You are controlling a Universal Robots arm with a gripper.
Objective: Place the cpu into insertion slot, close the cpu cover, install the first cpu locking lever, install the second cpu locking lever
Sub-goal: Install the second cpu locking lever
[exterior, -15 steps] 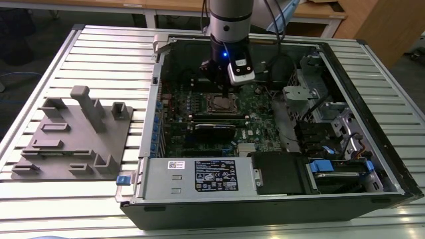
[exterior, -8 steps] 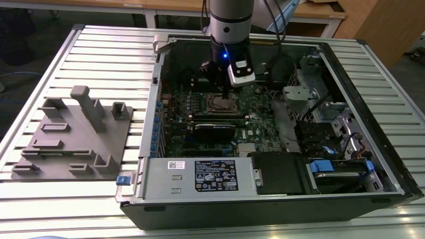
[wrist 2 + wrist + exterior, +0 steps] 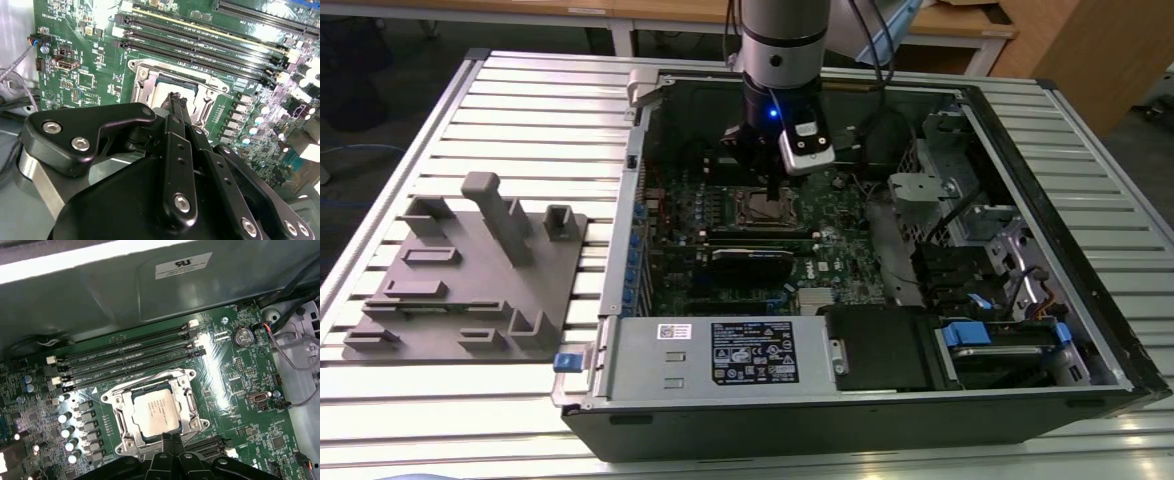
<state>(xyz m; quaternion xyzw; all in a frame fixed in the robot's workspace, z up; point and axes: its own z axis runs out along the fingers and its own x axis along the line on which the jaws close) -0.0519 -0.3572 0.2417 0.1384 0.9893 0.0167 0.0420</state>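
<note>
Black gripper (image 3: 170, 440) fingertips pressed together, holding nothing, poised at the edge of the silver-rimmed square insertion slot (image 3: 156, 411), where the silver-grey square cpu (image 3: 156, 412) lies seated just beyond them, framed by the thin silver metal cpu cover (image 3: 187, 410).

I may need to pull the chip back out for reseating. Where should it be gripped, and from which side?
By two opposite edges, from straight above: the chip lies flat, top face up. The metal frame seems to overlap its rim, so the frame probably has to open first.
</note>
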